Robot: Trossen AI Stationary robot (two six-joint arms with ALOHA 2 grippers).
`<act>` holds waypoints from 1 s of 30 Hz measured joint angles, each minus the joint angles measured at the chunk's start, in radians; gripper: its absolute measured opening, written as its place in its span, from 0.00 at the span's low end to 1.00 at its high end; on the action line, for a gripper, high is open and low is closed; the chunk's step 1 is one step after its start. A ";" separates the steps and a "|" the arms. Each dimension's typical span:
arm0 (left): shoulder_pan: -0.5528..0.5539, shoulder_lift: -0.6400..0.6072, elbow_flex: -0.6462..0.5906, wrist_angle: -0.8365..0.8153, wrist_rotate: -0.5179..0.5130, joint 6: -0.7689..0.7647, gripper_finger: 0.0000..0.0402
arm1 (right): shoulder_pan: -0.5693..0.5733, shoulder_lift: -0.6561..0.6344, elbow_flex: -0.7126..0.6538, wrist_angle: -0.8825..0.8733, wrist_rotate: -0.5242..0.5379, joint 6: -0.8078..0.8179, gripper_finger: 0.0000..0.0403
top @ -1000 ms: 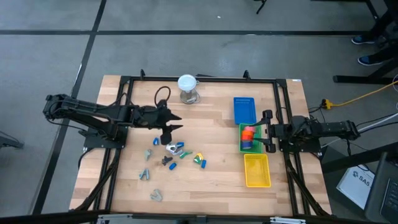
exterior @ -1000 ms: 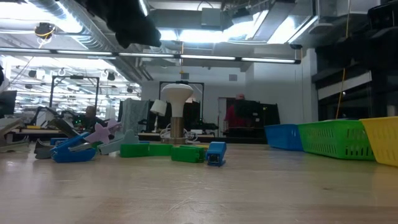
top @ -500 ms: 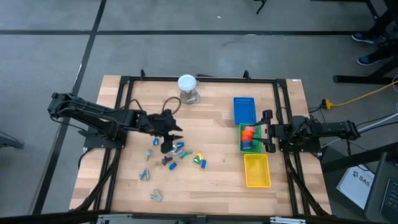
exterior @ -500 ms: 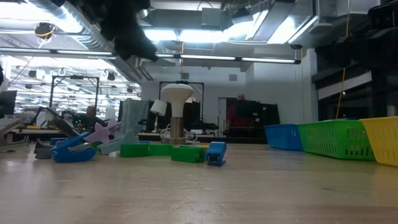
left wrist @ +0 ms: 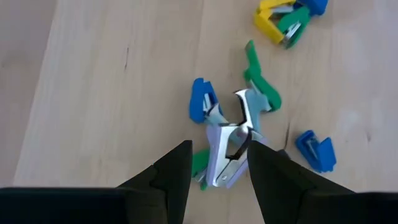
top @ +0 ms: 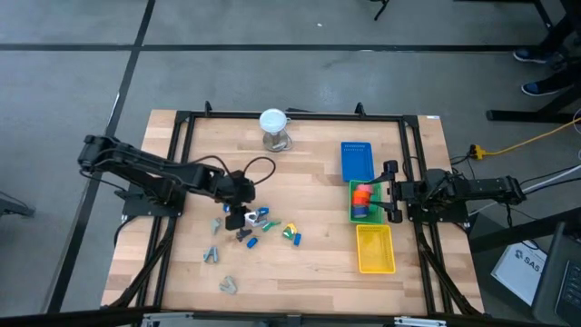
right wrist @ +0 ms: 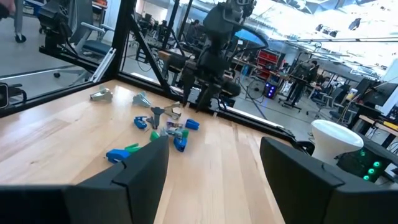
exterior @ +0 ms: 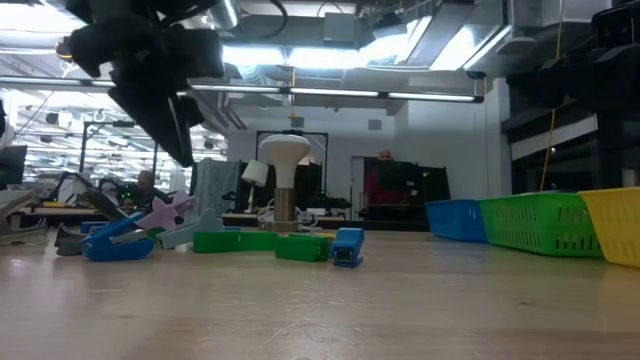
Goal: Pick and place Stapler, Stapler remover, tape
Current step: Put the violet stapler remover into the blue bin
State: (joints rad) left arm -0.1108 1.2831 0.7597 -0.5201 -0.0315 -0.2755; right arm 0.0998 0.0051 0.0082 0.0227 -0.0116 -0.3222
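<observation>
Green bin (top: 354, 214) on the right holds the orange and red tape (top: 361, 193); what's under them is hard to see. Blue bin (top: 358, 160) and yellow bin (top: 375, 249) look bare. Left gripper (left wrist: 217, 163) hangs jaws spread over a grey staple remover (left wrist: 227, 144) mid-worktop; right gripper (right wrist: 211, 165) waits, jaws spread.

A robotics lab: exposed ceiling ducts (exterior: 120, 60) and strip lights (exterior: 330, 95) overhead, rows of workbenches (right wrist: 292, 87) with gear (more robot rigs among them) behind the table (top: 309, 263).
</observation>
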 joint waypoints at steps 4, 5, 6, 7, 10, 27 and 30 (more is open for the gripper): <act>0.000 0.021 0.000 -0.011 0.000 0.000 0.38 | 0.000 0.000 0.000 0.000 0.000 0.000 0.64; 0.000 0.028 0.000 -0.015 0.000 0.000 0.38 | 0.000 0.000 0.000 0.000 0.000 0.000 0.64; 0.000 0.036 0.000 -0.013 0.000 0.000 0.38 | 0.000 0.000 0.000 0.000 0.000 0.000 0.64; 0.000 0.044 0.000 -0.012 0.000 0.000 0.38 | 0.000 0.000 0.000 0.000 0.000 0.000 0.64; 0.000 0.067 0.000 -0.010 0.000 0.000 0.38 | 0.000 0.000 0.000 0.000 0.000 0.000 0.64; 0.000 0.144 0.000 0.075 0.008 -0.001 0.32 | 0.000 0.000 0.000 0.000 0.000 0.000 0.64; 0.000 0.144 0.000 0.075 0.042 -0.003 0.26 | 0.000 0.000 0.000 0.000 0.000 0.000 0.64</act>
State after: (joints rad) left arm -0.1108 1.4269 0.7601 -0.4454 0.0107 -0.2783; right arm 0.0998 0.0051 0.0086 0.0223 -0.0116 -0.3222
